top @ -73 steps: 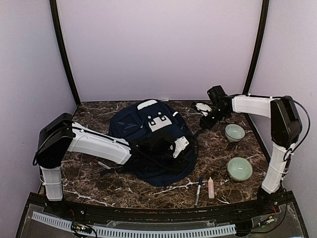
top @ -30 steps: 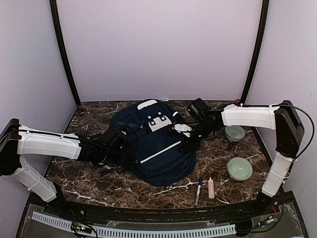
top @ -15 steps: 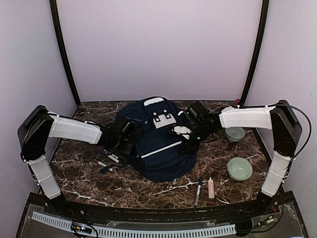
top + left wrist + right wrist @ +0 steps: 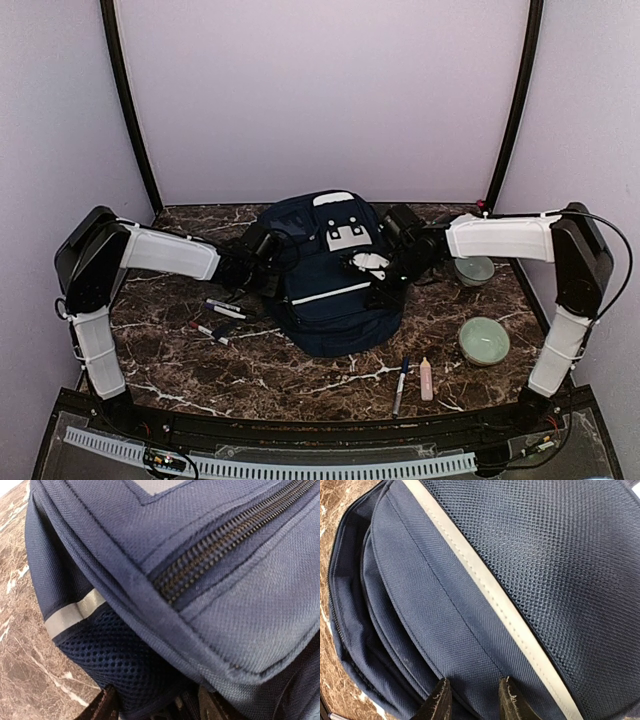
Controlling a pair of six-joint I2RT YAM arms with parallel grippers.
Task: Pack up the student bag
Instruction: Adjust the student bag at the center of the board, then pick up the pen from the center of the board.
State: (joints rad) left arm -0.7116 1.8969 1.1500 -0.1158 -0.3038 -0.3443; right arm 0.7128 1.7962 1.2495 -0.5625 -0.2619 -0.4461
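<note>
Navy-blue woven fabric: the student bag [image 4: 335,285], propped up at the middle back of the marble table [image 4: 300,375], wedged between the two grippers.

- Right gripper [image 4: 472,700] – against the bag's right flank. The jaws are half-closed with side-panel cloth flat behind the tips, not pinched. A white stripe [image 4: 490,587] runs just ahead of the tips.
- Left gripper [image 4: 155,706] – pressed into the bag's left flank. The fingers are spread with the mesh pocket [image 4: 115,665] bulging between them; whether they clamp it cannot be told. A zip [image 4: 225,545] lies above the tips and looks closed.
- Step, as judged: setting the bag upright and steadying it; nothing packed yet. The next move calls for one arm to hold the bag while the other finds a zip pull and opens a compartment.
- Loose items: three markers [image 4: 225,309] lie below the left forearm. A pen [image 4: 401,385] and a pinkish tube [image 4: 426,378] lie well toward the near edge from the right gripper.
- Hazards: two pale green bowls [image 4: 473,267] sit beside and under the right forearm, so a sweep could knock them.
- Room: the back wall is close behind the bag; the freest table is on the near side of both grippers.
</note>
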